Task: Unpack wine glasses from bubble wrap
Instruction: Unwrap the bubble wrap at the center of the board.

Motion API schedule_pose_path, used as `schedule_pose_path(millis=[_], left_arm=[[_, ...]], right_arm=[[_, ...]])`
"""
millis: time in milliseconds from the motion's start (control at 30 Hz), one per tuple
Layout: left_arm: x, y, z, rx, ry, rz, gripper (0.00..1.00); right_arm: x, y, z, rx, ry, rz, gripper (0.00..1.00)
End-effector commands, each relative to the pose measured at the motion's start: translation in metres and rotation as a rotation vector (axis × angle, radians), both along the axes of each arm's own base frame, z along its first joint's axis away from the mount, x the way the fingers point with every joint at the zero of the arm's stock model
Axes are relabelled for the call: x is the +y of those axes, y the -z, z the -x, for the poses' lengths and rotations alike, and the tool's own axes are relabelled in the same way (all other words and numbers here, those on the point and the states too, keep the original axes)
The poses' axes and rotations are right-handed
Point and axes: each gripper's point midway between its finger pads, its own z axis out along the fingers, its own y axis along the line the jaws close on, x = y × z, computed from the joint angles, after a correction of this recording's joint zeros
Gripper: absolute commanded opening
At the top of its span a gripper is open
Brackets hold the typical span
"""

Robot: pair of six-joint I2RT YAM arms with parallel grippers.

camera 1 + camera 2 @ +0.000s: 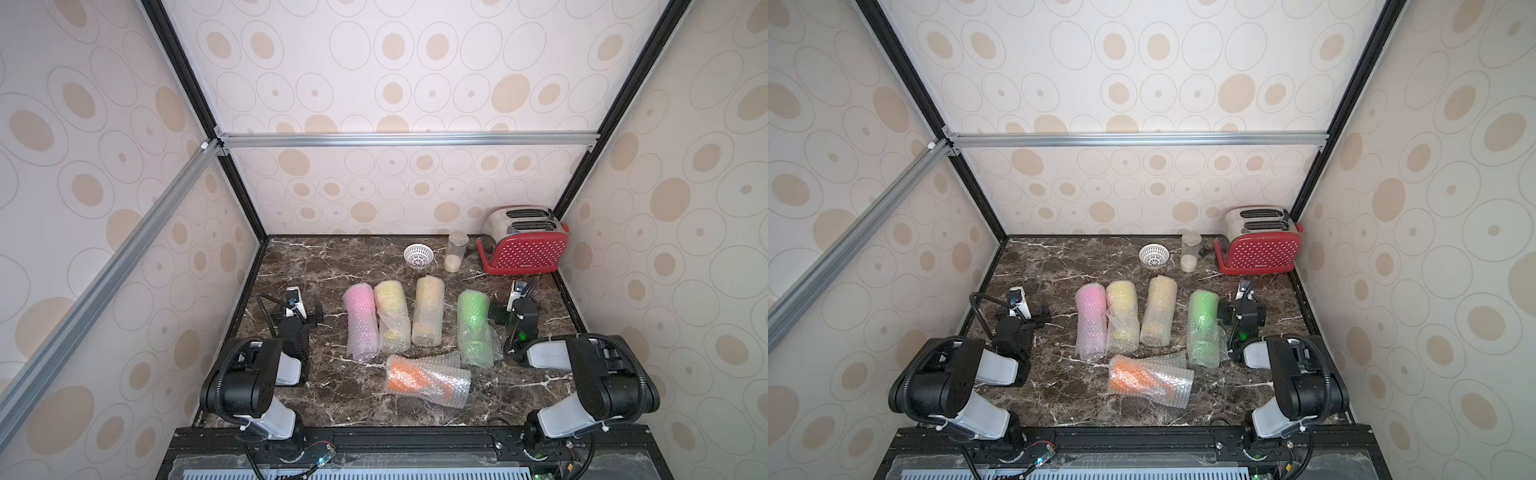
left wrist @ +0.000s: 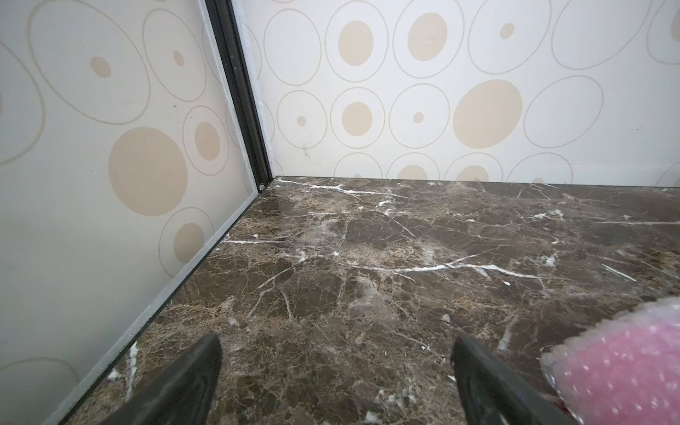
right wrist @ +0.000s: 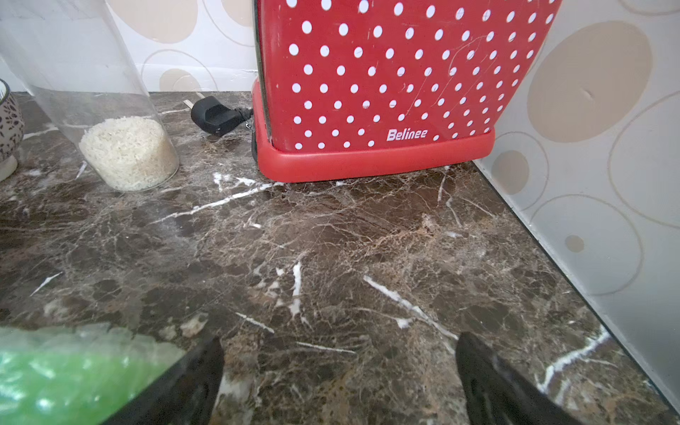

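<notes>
Wine glasses (image 1: 428, 311): all five lying on bench (image 1: 316, 266), each wrapped in bubble wrap (image 1: 361, 349); none unpacked. Left gripper (image 2: 336, 353) and right gripper (image 3: 340, 353) spread wide, empty, flanking row. Whole task remains.

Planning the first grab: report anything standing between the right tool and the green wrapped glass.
Nothing visible does. The open right tool sits directly beside the green wrapped glass, with no other object between them.

Table (image 1: 316, 266): dark veined marble look, glossy
Wrap (image 1: 362, 343): clear bubbly plastic
Toaster (image 1: 528, 249): glossy shell, metal top
Jar (image 1: 456, 249): clear, smooth
</notes>
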Motion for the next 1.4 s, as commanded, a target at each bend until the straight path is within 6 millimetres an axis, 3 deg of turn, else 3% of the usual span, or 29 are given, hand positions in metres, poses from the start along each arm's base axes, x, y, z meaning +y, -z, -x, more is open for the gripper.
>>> schedule_pose_path(millis=[0, 1067, 1167, 1367], left_arm=[[0.001, -0.006, 0.000, -0.030, -0.007, 0.005, 0.98], [0.001, -0.007, -0.001, -0.028, -0.008, 0.005, 0.98], [-0.002, -0.016, -0.003, -0.034, 0.007, -0.001, 0.98], [-0.003, -0.041, -0.031, 0.075, -0.002, 0.055, 0.99]], right_arm=[[-0.001, -0.003, -0.002, -0.012, 0.003, -0.007, 1.00], [0.000, -0.003, -0.002, -0.018, 0.002, -0.012, 1.00], [0.002, -0.019, -0.005, -0.021, -0.020, -0.019, 1.00], [0.019, -0.042, -0.003, 0.108, -0.104, -0.065, 0.96]])
